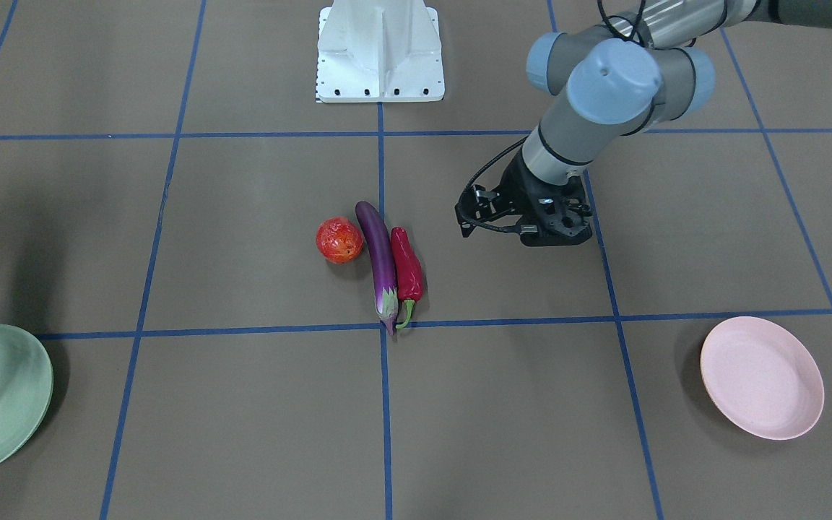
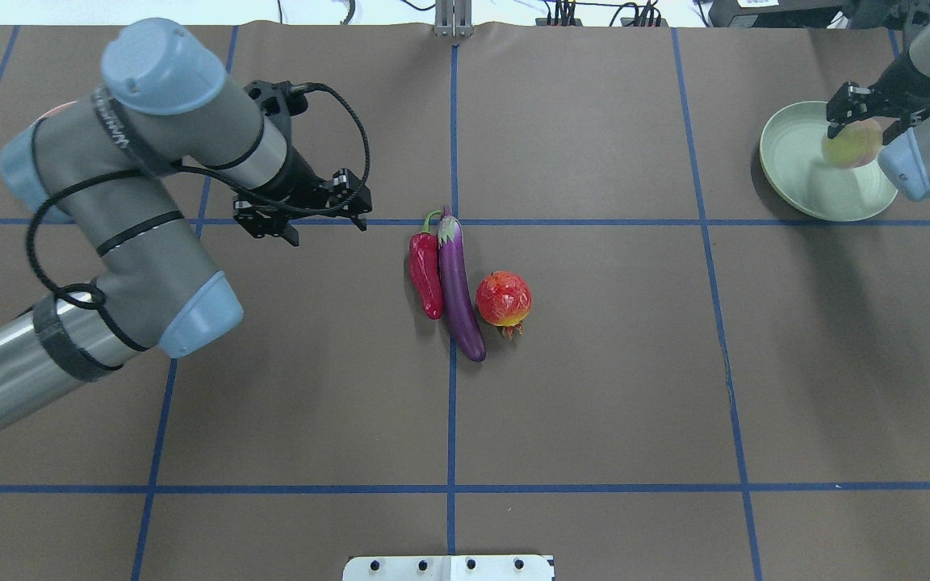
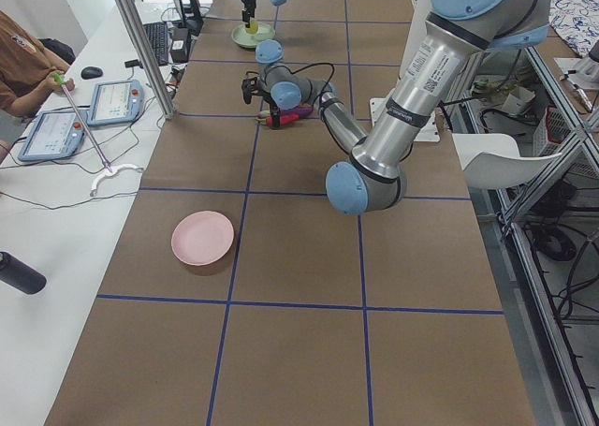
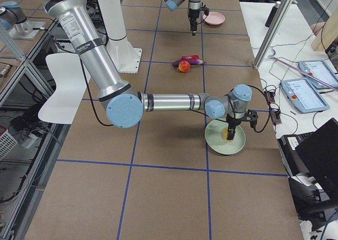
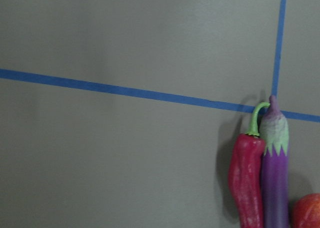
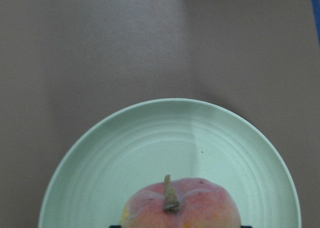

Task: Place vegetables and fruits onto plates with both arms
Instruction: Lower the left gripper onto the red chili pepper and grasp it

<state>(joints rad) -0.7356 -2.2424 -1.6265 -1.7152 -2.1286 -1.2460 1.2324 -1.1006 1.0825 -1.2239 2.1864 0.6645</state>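
The purple eggplant [image 1: 380, 263] [image 2: 459, 294], the red chili pepper [image 1: 406, 271] [image 2: 425, 274] and the round red-orange fruit [image 1: 339, 240] [image 2: 504, 298] lie side by side at the table's middle. My left gripper [image 2: 326, 228] [image 1: 557, 235] hovers open and empty to the left of the chili pepper. Its wrist view shows the chili pepper [image 5: 246, 183] and the eggplant [image 5: 275, 178] at the lower right. My right gripper [image 2: 859, 129] is opening around the peach [image 2: 851, 145] [image 6: 180, 208] over the mint green plate [image 2: 796, 161] [image 6: 150, 153]. The pink plate [image 1: 761, 378] is empty.
The white base block [image 1: 380, 50] stands at the robot's side of the table. Blue tape lines [image 1: 381, 166] cross the brown table cover. Operators' tablets [image 3: 112, 103] lie on a side desk beyond the table.
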